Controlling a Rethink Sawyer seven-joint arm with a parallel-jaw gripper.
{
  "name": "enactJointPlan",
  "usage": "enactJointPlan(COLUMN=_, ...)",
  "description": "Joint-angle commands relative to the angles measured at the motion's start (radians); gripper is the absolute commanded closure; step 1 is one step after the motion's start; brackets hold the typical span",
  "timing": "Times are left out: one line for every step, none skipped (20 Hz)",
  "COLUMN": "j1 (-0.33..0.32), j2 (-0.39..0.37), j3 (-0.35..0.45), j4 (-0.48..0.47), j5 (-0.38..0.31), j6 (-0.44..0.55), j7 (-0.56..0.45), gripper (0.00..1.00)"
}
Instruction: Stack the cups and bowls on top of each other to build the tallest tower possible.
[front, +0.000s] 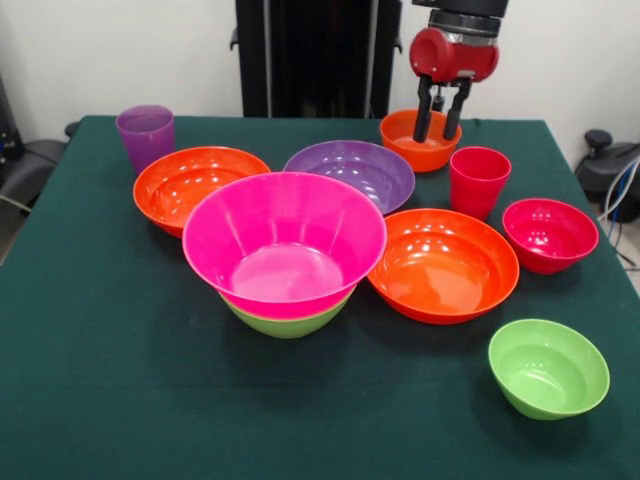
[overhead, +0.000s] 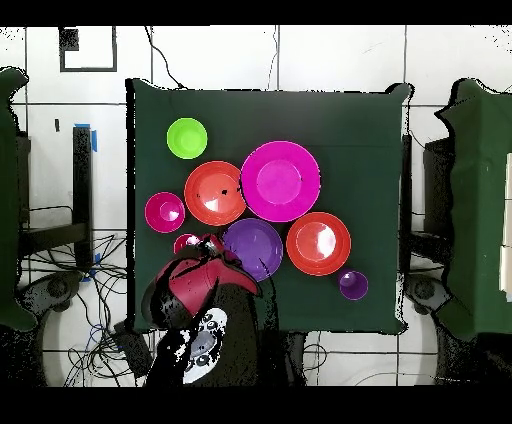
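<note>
My gripper (front: 440, 128) hangs at the far right of the table, open, its two black fingers (front: 424, 112) reaching down over a small orange bowl (front: 408, 150). The tower is a wide hot pink bowl (front: 285, 240) nested in a lime green bowl (front: 288, 320) at the table's middle. Around it lie an orange bowl (front: 190, 185), a purple bowl (front: 360, 170), a second orange bowl (front: 443, 265), a red-pink bowl (front: 549, 233) and a small lime green bowl (front: 548, 367). The purple cup (front: 146, 135) stands far left, the red-pink cup (front: 478, 180) beside the gripper.
In the overhead view the red arm (overhead: 197, 283) covers the small orange bowl, next to the red-pink cup (overhead: 186, 243) and purple bowl (overhead: 252, 248). The green cloth table (front: 100, 380) ends at edges all round. The robot's black pedestal (front: 310, 55) stands behind.
</note>
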Motion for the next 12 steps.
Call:
enactJointPlan(j1=0.001, j2=0.072, j3=0.075, j4=-0.05, j5=0.036, j6=0.082, j7=0.116, gripper=0.0)
enactJointPlan(j1=0.0, j2=0.079, j3=0.071, j4=-0.048, j5=0.03, j6=0.065, j7=0.12, gripper=0.0)
enactJointPlan(j1=0.001, j2=0.088, j3=0.067, j4=-0.048, j5=0.026, j6=0.053, j7=0.123, gripper=0.0)
enactJointPlan(j1=-0.001, j2=0.099, j3=0.067, j4=-0.047, j5=0.024, j6=0.038, j7=0.127, gripper=0.0)
enactJointPlan(j1=-0.002, j2=0.109, j3=0.068, j4=-0.044, j5=0.024, j6=0.027, j7=0.132, gripper=0.0)
enactJointPlan(j1=-0.001, j2=0.119, j3=0.068, j4=-0.043, j5=0.026, j6=0.009, j7=0.141, gripper=0.0)
enactJointPlan(j1=0.001, j2=0.127, j3=0.068, j4=-0.041, j5=0.028, j6=0.0, j7=0.147, gripper=0.0)
enactJointPlan(j1=0.002, j2=0.134, j3=0.071, j4=-0.038, j5=0.031, j6=-0.004, j7=0.151, gripper=0.0)
enactJointPlan(j1=0.008, j2=0.14, j3=0.068, j4=-0.04, j5=0.034, j6=-0.005, j7=0.155, gripper=0.0)
enactJointPlan(j1=0.013, j2=0.146, j3=0.066, j4=-0.041, j5=0.037, j6=-0.007, j7=0.159, gripper=0.0)
enactJointPlan(j1=0.018, j2=0.15, j3=0.064, j4=-0.043, j5=0.04, j6=-0.008, j7=0.163, gripper=0.0)
enactJointPlan(j1=0.024, j2=0.152, j3=0.06, j4=-0.043, j5=0.043, j6=-0.008, j7=0.167, gripper=0.0)
